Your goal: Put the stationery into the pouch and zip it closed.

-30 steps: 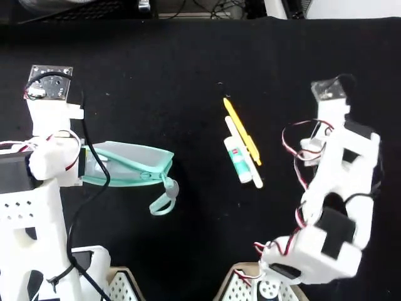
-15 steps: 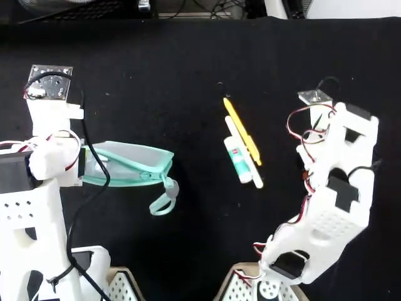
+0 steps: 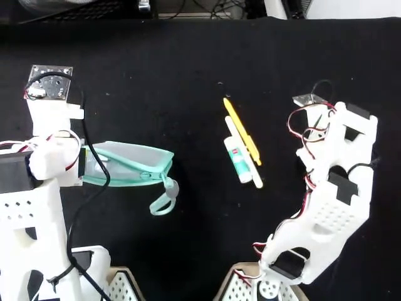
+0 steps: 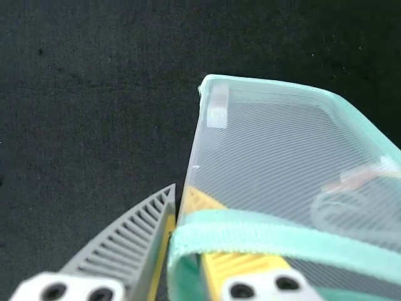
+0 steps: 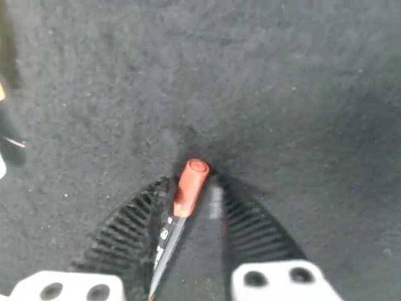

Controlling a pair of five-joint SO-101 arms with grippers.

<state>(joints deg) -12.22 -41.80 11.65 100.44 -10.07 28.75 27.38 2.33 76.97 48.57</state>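
Observation:
A clear pouch (image 3: 128, 164) with teal trim and a loose wrist strap lies at the left of the black table. My left gripper (image 3: 80, 168) is shut on its near end; in the left wrist view the grey finger (image 4: 135, 241) is outside the pouch (image 4: 276, 169) and the yellow pad is inside. In the middle lie a yellow pen (image 3: 241, 130), a white pen (image 3: 245, 157) and a glue stick (image 3: 239, 162), side by side. My right arm (image 3: 338, 169) stands to their right. My right gripper (image 5: 199, 179) hangs just over the cloth, closing on a thin red-capped pen (image 5: 187, 188).
Black cloth (image 3: 188, 56) covers the whole table. Both arm bases stand at the near edge. Open cloth lies between the pouch and the stationery, and behind them toward the far edge, where cables and equipment show.
My right arm has tilted forward and down, and its wrist has shifted a little left toward the stationery. The left arm, pouch and stationery have not moved.

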